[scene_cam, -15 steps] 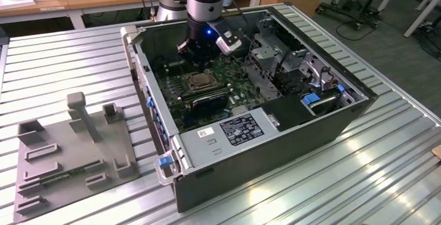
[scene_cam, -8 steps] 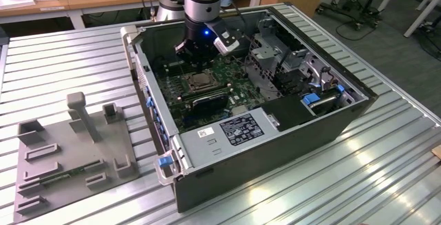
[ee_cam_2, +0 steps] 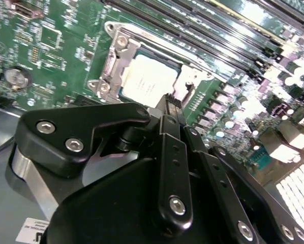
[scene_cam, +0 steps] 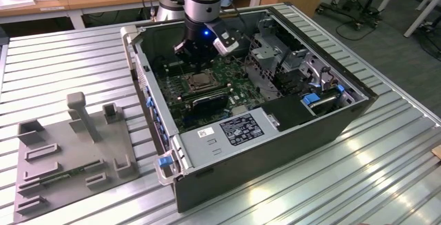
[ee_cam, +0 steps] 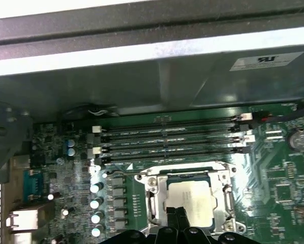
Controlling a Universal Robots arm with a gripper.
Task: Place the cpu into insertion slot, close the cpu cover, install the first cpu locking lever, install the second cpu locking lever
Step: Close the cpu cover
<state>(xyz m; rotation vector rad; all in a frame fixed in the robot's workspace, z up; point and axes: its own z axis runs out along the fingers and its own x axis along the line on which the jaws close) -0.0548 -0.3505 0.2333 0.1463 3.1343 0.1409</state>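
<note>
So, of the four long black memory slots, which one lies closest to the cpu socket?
The memory slot running right beside the metal rim of the insertion slot; the other three lie beyond it, toward the case wall.

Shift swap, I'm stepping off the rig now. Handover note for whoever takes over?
Gripper: black fingers shut, holding nothing, with the tips low over the socket's edge inside the open dark computer case. I cannot tell if they are touching it.
Things: the pale silvery-grey square cpu sits in the silver-rimmed insertion slot on the green motherboard. The thin metal cpu cover frame looks to be lying flat around it.
Done: cpu placed; cover apparently closed.
Left: locking levers. I cannot tell whether either is latched.
</note>
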